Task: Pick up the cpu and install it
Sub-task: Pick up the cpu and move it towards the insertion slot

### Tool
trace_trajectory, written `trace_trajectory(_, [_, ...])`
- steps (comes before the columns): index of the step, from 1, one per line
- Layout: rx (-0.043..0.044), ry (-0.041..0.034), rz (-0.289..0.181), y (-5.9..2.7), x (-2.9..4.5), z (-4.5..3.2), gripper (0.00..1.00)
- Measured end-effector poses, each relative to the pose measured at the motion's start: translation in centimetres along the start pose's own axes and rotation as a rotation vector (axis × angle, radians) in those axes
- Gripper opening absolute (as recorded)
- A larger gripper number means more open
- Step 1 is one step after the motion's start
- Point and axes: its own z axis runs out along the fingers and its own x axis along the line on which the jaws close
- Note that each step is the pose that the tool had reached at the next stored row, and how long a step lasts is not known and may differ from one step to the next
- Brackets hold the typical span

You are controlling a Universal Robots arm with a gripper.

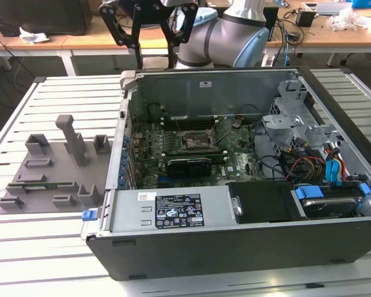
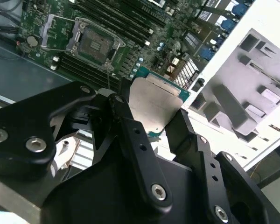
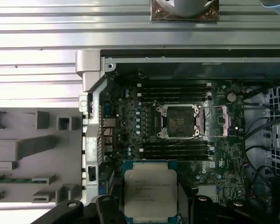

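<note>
Upper middle of exterior view, above case [image 1: 235, 247]: pincer [image 1: 155, 60] clamped on cpu [image 3: 150, 193]; pickup done, socket [image 3: 177, 120] open, empty, cpu not yet installed.

You're seeing a silvery-grey cpu [image 3: 150, 192] with a teal-green rim, black gripper [image 2: 153, 108], dark green motherboard [image 3: 224, 163], grey fixture blocks [image 1: 49, 179], blue cables [image 1: 332, 168] and a pale ribbed table [image 1: 49, 247].

Grey arm [image 1: 235, 34] bent at the back, gripper [image 1: 154, 52] pointing down. Black fingers [image 2: 130, 130] clamped on two opposite edges of the cpu [image 3: 150, 192]. The chip is held flat between the fingers, metal plate facing both wrist views.
</note>
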Motion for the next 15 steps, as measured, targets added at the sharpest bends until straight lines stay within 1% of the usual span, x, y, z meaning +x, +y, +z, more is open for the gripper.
trace_trajectory(5, [-0.0001, 0.0000, 0.000, 0.04, -1.60, 0.04, 0.55])
trace_trajectory(7, [0.0000, 0.0000, 0.000, 0.04, -1.93, 0.04, 0.55])
trace_trajectory(12, [-0.0002, -0.0001, 0.000, 0.05, -1.97, 0.07, 0.55])
trace_trajectory(15, [0.0000, 0.0000, 0.000, 0.04, -1.97, 0.26, 0.55])
